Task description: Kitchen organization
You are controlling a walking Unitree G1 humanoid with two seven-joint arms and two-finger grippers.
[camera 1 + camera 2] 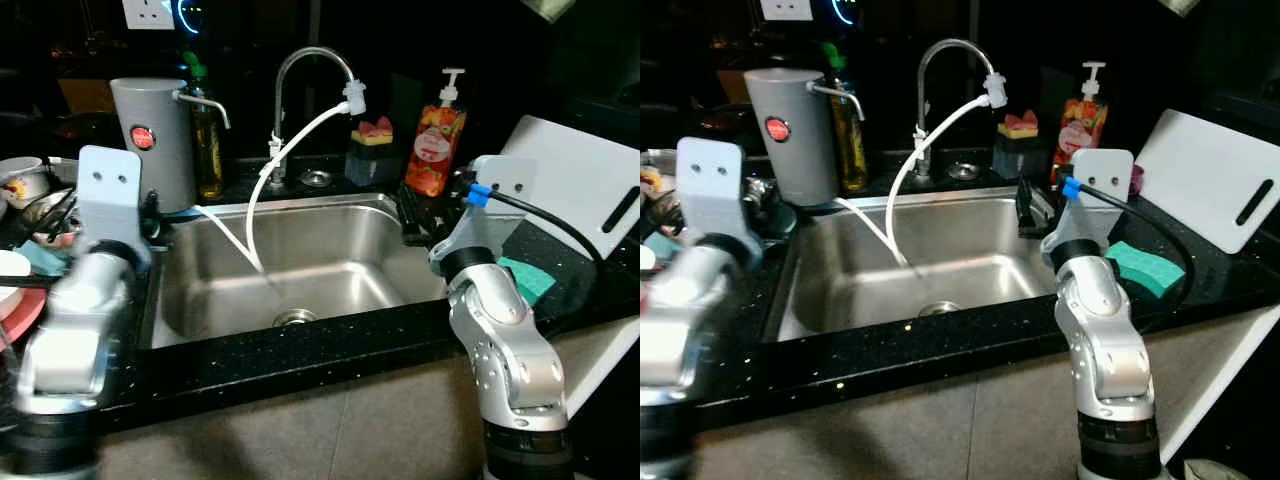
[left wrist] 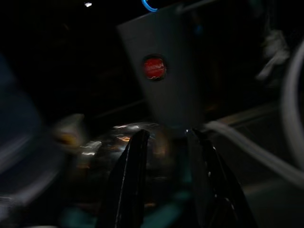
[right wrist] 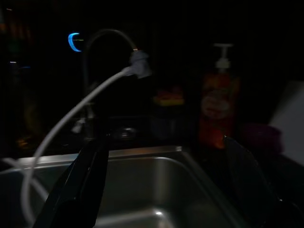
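At the far left edge of the head views, blurred dishes sit on the black speckled counter, with a red-rimmed plate lower down. Just right of them the left gripper moves quickly well above the counter, its two black fingers a little apart and holding nothing, aimed at a shiny round metal piece. Behind it, upper left, stands a matte grey cylindrical dispenser with a round red badge whose writing is too small to read, and beside it a yellowish glass bottle. Centre frame, the brushed steel sink lies under a curved chrome tap with a white hose trailing into the basin. Further right stands an orange pump soap bottle, label unreadable. The right gripper hangs at the sink's right rim, fingers wide apart and empty. A teal sponge and a white cutting board lie at the right.
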